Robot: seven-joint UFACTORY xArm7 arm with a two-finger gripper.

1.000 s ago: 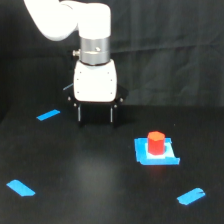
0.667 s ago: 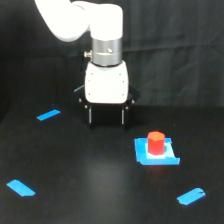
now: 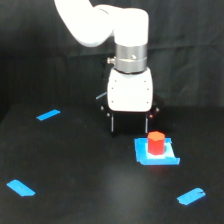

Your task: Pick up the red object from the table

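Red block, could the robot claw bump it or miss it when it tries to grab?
Maybe. The gripper hangs open just to the exterior view's left of the red block, not over it, so one finger might clip the block and tip it. The block stands on a blue square pad, which a low finger might catch.

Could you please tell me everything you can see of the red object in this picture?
The red object is a small, bright red-orange cylinder, plain and matte-looking, with a flat top. It stands upright on a flat blue square pad that lies on the black table, toward the exterior view's right. Nothing grips it: the gripper hangs open just to its left and behind, and its nearer finger appears close to the cylinder but apart from it.
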